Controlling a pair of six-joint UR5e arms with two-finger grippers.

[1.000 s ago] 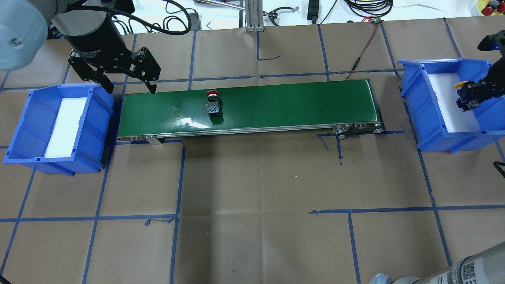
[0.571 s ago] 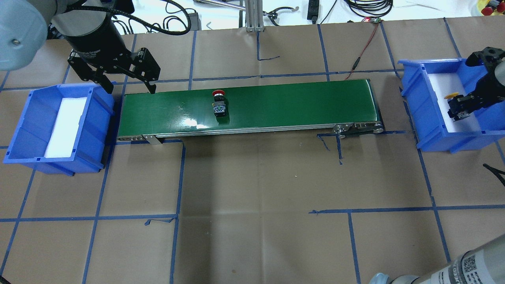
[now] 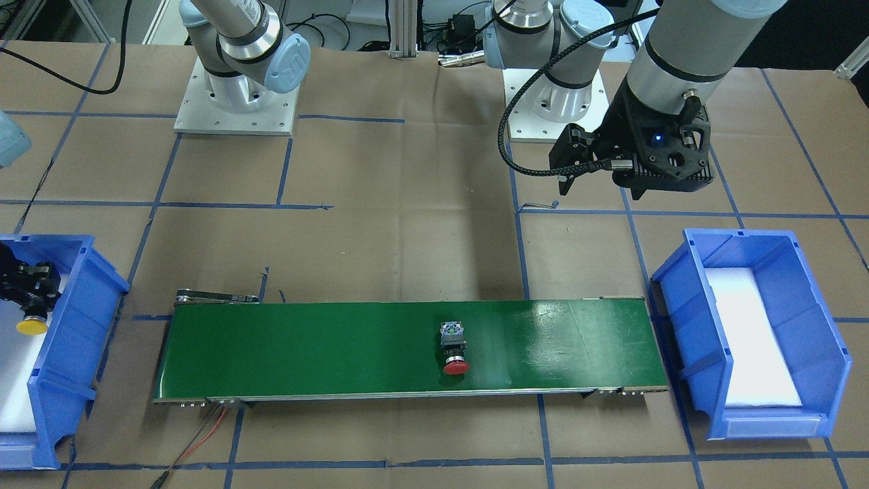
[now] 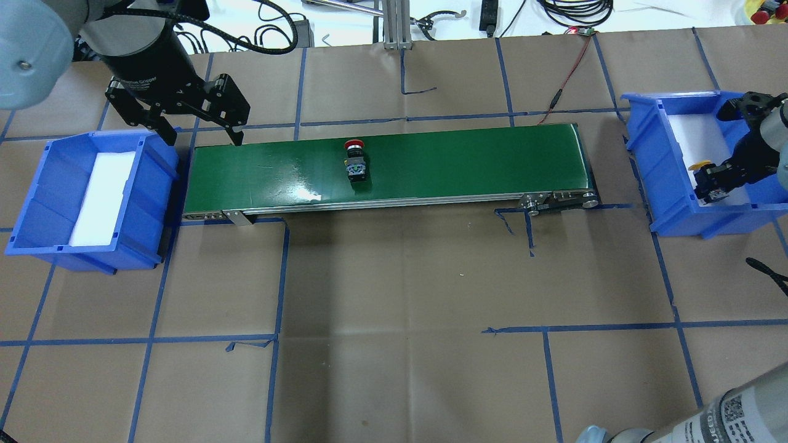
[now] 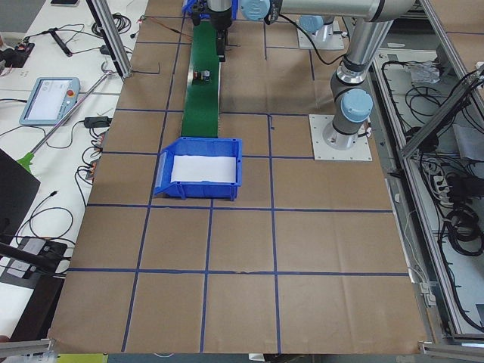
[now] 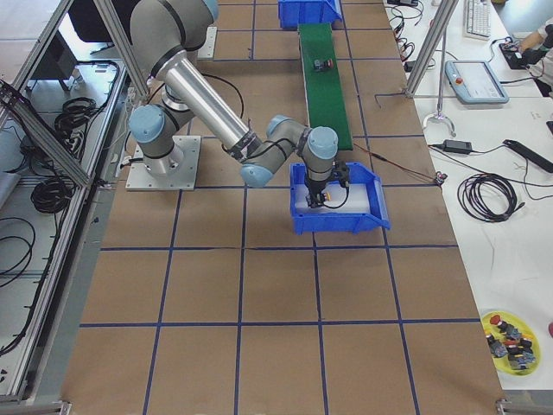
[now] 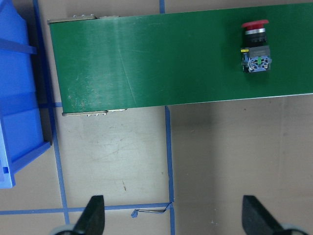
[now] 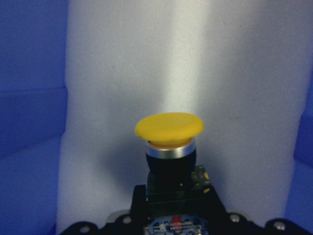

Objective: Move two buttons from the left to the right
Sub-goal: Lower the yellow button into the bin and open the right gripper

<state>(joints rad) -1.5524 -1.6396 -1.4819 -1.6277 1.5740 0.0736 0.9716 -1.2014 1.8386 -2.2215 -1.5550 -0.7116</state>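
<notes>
Yellow button at the right bin, red one lying on the belt.

My right hand (image 4: pixel 708 183) is closed on the black block of the yellow button (image 8: pixel 169 128), cap pointing out ahead of the fingers, low inside the right bin (image 4: pixel 652 160) over its white foam (image 8: pixel 122 58). I cannot tell whether it touches the foam. I judge this step to be the drop-off: I would ease down until the block rests on the foam, part the fingers fully, then back out straight so the cap is not dragged. The red button (image 4: pixel 356 163) lies on its side on the belt (image 4: pixel 462 160), left of the middle, cap toward the far edge, well apart from both hands. My left hand (image 4: pixel 202 136) hangs open at the belt's far left corner, near the left bin (image 4: pixel 37 184), holding nothing. After that I would want the right hand waiting at the belt's right end.
</notes>
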